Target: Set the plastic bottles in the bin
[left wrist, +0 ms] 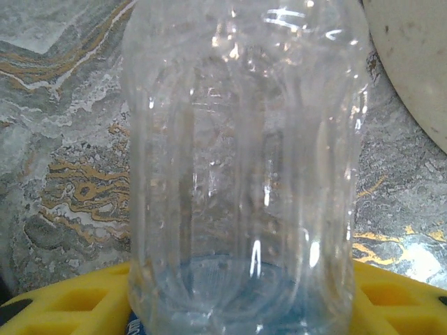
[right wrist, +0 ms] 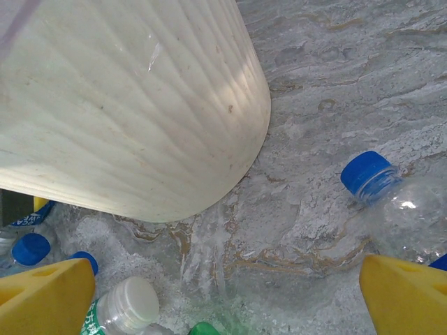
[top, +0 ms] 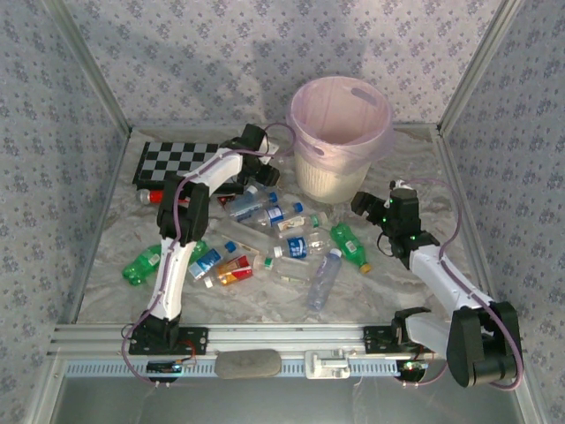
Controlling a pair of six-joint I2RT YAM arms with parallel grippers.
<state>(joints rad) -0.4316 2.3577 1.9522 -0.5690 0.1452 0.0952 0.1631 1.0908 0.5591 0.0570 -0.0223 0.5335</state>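
A clear plastic bottle (left wrist: 241,160) stands between the yellow fingers (left wrist: 63,303) of my left gripper (left wrist: 241,293), which press against both its sides. From above, that gripper (top: 240,184) reaches down at the back of the bottle pile (top: 265,214), just left of the bin (top: 340,172). The bin is cream-white with a pink liner. My right gripper (top: 375,209) hangs open by the bin's right base, nothing between its fingers (right wrist: 49,300). Below it lie a blue-capped clear bottle (right wrist: 391,199) and a white-capped one (right wrist: 129,303). Green bottles (top: 141,263) (top: 350,245), an orange-red one (top: 234,271) and a clear one (top: 323,278) are scattered nearer the front.
A black-and-white chessboard (top: 172,161) lies at the back left, with a red-labelled bottle (top: 148,196) at its near corner. Patterned walls close in the table on three sides. The bin's wall (right wrist: 126,105) looms close to the right wrist.
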